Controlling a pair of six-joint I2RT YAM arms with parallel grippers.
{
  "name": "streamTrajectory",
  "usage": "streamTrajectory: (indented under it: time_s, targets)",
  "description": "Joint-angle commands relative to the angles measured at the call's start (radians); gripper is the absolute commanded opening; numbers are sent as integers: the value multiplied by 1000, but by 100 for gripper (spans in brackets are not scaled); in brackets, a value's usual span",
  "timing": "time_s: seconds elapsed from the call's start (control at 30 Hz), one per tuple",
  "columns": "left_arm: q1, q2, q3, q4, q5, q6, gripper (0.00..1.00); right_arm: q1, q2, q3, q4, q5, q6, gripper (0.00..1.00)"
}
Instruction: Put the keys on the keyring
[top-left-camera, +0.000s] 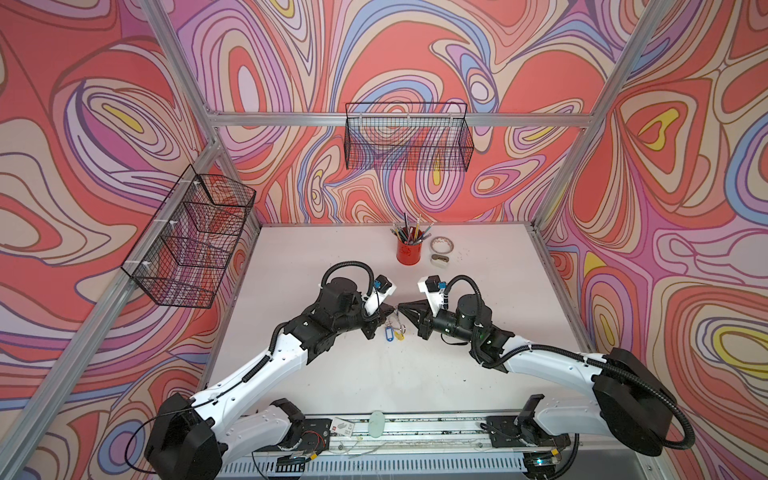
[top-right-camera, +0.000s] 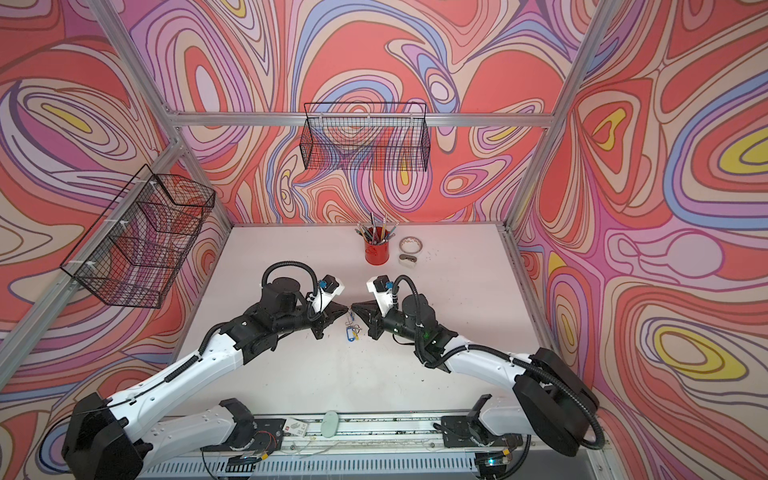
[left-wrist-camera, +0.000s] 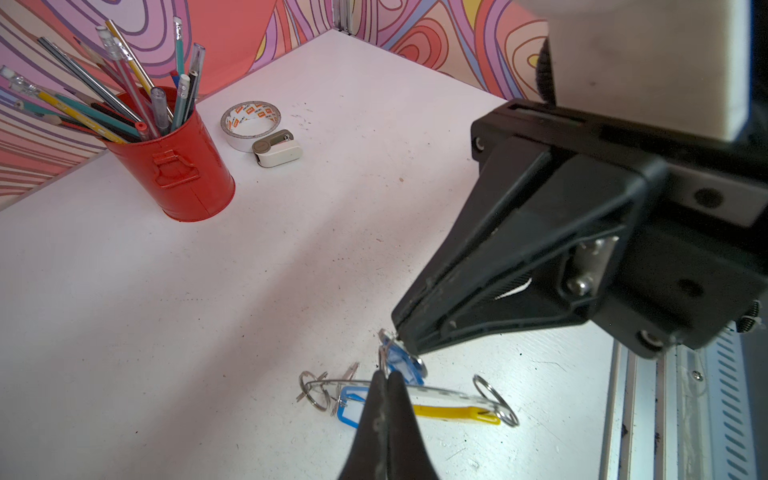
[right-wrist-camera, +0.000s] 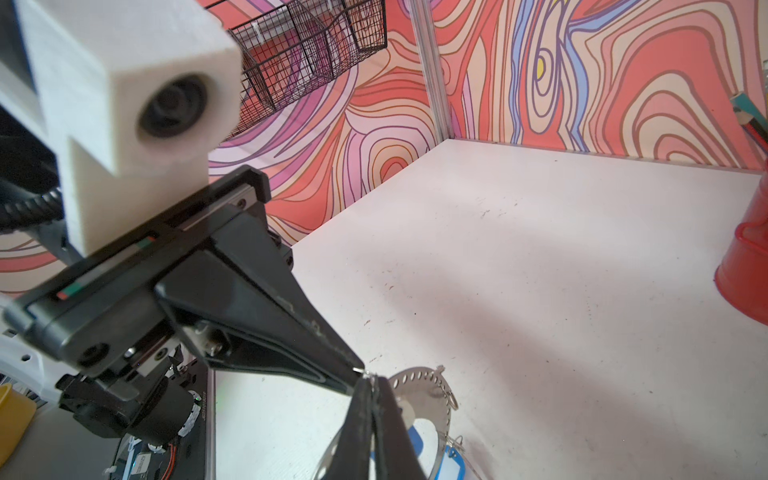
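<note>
Pinching at mid-table with both sets of jaws fully closed and the tips almost touching, so the trouble spot is that meeting point.

left gripper (left-wrist-camera: 384, 376): fingers together, no gap showing. Can't tell whether it has a wire loop of the keyring (left-wrist-camera: 440, 392) or nothing. right gripper (left-wrist-camera: 407, 345): closed on what looks like the ring end of the first key, whose blue tag (left-wrist-camera: 401, 363) dangles just under its tip.

Risks, my read:
- That hold is thin metal between hard pads. Any twist and the first key slips out and drops onto the hoop.
- With the tips this close, a small misalignment makes them collide or knocks the ring off line with the loop.
- The keyring isn't visibly pinned. A push could swing it away instead of threading.
- The dangling tag could snag on the yellow segment (left-wrist-camera: 453, 412).

Layout, base side outward:
- The second key, blue tag (left-wrist-camera: 353, 409), sits just beside the left fingertips against the hoop. Unclear if it's already threaded.
- The yellow segment lies beside it, toward the right arm.
- The keyring runs directly beneath both tips. It's lifted clear of the table.
- The first key hangs above it at the right tip.
- Well beyond are the red pencil tin (left-wrist-camera: 183, 174) and the tape roll (left-wrist-camera: 249, 120), both apart from the work.
</note>
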Motion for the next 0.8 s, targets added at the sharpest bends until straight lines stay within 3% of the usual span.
streamTrajectory:
  time_s: [0.0, 0.47, 0.77]
  targets:
    - [-8, 2, 25, -5, 22, 21, 0, -2, 22, 28, 26, -1, 8, 0]
    - [-12, -13, 13, 9, 13, 36, 0, -4, 28, 48, -51, 80, 67, 0]
    - [-17, -33, -14, 43, 4, 53, 0, -21, 47, 68, -90, 64, 112, 0]
